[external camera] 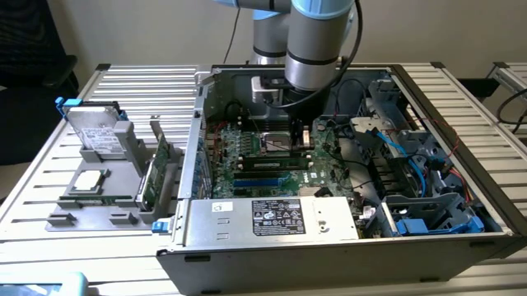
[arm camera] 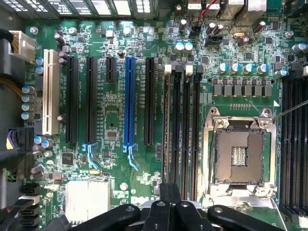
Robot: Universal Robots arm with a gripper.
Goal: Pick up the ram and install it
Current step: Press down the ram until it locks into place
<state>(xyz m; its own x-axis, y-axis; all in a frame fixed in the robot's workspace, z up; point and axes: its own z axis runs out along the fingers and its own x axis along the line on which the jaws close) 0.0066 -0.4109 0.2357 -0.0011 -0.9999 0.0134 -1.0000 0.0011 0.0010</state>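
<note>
The ram, a long green stick with white labels, stands on edge in a black memory slot of the open computer case, just in front of the CPU socket. My gripper reaches down into the case over the stick's end at the exterior view's right. I cannot tell whether it touches the stick. In the wrist view the gripper has its two black fingers pressed together with nothing visible between them. It hangs in line with the bank of black memory slots beside the empty CPU socket.
A grey fixture at the exterior view's left carries a hard drive, a chip and a taller green expansion card. The power supply box walls the case front. Blue cables and drive cages crowd the right. Expansion slots flank the memory bank.
</note>
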